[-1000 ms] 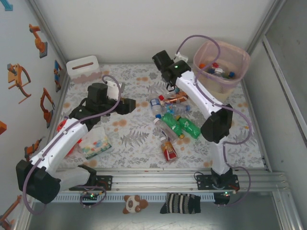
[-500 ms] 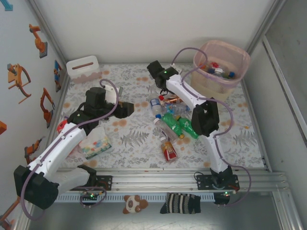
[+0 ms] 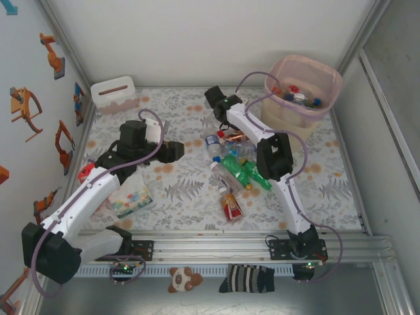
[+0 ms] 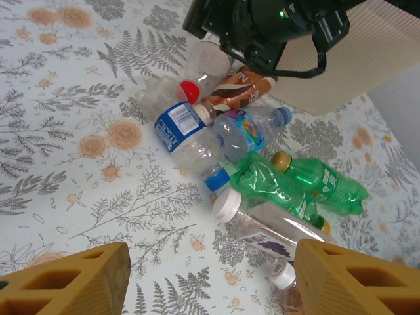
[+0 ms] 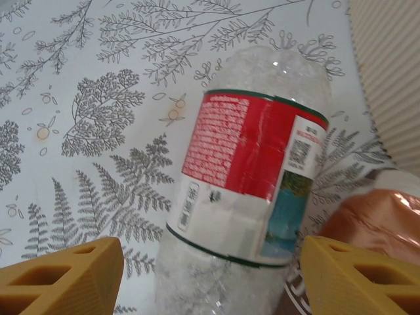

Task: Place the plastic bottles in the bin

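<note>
The beige-pink bin (image 3: 282, 118) stands at the far right with several bottles inside. A pile of plastic bottles (image 3: 233, 164) lies mid-table: two green ones (image 4: 295, 187), a blue-labelled clear one (image 4: 187, 134) and a white-capped one (image 4: 262, 220). My right gripper (image 5: 210, 275) is open and low over a clear bottle with a red and white label (image 5: 252, 177), which lies between its yellow fingers (image 5: 62, 275). A copper-labelled bottle (image 5: 377, 220) touches that bottle's right side. My left gripper (image 4: 210, 282) is open and empty above the cloth, left of the pile.
A small white box with a slot (image 3: 115, 94) sits far left. A clear packet with coloured dots (image 3: 131, 197) lies under the left arm. The bin's ribbed wall (image 5: 387, 65) is close on the right of the right gripper. A plush toy (image 3: 184, 279) and a sock (image 3: 246, 279) lie beyond the front rail.
The right arm has swung away from the bin, left and down, bringing its gripper over the red-labelled bottle at the pile's far edge. The left arm shifted only slightly.
</note>
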`<state>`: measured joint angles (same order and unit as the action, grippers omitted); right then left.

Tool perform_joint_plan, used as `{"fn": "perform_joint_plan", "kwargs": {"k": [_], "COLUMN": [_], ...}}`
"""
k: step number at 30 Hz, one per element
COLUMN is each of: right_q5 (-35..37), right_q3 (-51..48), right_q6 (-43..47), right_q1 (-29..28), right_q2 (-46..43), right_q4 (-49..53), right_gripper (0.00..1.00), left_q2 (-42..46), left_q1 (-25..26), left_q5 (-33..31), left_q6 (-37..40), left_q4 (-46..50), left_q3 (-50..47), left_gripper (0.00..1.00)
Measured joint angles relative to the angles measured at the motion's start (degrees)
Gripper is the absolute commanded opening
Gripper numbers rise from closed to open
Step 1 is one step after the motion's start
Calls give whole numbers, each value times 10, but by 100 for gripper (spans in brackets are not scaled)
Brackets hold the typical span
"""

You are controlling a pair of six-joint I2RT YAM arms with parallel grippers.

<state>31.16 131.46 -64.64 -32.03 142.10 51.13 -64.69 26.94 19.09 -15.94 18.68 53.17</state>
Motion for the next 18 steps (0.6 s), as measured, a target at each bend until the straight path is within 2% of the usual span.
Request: {"fn": "perform_joint_plan", "kwargs": {"k": [10, 18], "right_q5": [-29, -64], "right_q3": [63, 73], "right_q6": [33, 67], "right_q1": [11, 12], "right_q2": [59, 83], "right_q4": [-14, -33], "right_gripper": [73, 74], "left_q2": [-12, -27], "left_q1": [0, 0], "left_q5": [1, 2], "left_q6": [-2, -4], "left_q4": [-4, -10], "left_q3": [0, 0], "left_gripper": [66, 66]}}
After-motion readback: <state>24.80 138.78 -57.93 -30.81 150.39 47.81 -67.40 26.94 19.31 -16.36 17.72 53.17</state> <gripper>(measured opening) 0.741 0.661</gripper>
